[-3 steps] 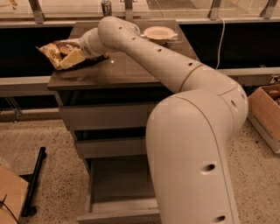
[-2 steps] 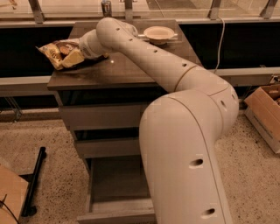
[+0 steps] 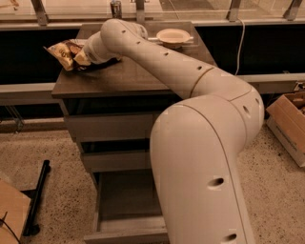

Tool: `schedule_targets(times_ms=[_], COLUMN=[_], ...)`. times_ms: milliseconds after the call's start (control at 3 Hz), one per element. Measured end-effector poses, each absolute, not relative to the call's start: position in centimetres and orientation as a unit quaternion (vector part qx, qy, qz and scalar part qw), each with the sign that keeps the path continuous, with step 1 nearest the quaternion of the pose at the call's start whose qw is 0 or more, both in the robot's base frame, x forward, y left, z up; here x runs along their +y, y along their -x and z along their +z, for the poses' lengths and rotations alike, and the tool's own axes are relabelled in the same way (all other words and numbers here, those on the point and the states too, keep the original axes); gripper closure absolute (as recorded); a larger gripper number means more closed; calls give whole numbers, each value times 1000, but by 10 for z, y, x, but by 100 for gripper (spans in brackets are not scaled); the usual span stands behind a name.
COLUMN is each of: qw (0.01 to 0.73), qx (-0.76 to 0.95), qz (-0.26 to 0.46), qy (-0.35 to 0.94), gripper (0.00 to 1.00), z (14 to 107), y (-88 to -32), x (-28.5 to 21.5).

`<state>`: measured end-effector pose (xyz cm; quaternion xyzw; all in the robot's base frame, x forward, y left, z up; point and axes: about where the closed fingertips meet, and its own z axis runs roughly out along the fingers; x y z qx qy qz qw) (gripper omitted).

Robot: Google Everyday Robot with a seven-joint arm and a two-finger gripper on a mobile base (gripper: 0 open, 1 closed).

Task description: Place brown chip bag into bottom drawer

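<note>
The brown chip bag (image 3: pixel 63 51) is at the far left of the cabinet top (image 3: pixel 124 78), its tan end jutting past the left edge. My gripper (image 3: pixel 81 58) is at the bag's right end, mostly hidden by the white wrist. The bottom drawer (image 3: pixel 125 209) stands pulled out near the floor, its shallow tray showing, partly hidden behind my arm's large white body. The two drawers above it are shut.
A small pale bowl (image 3: pixel 172 35) sits at the back right of the cabinet top, and a can (image 3: pixel 116 8) stands behind it. A cardboard box (image 3: pixel 288 119) is at the right. A black stand (image 3: pixel 35 200) and cardboard (image 3: pixel 9 214) lie on the floor at the left.
The bag and the gripper sit slightly higher in the view than before. My arm's body has shifted a little in the foreground.
</note>
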<state>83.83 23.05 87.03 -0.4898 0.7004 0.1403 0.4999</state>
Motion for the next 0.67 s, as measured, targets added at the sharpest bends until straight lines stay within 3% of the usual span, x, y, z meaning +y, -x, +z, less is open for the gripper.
schedule_targets(times_ms=[333, 667], qw=[509, 515], qx=[698, 704], qz=[126, 125], qy=[487, 474], gripper=[88, 100], z=[881, 886], y=[-828, -813], x=[226, 215])
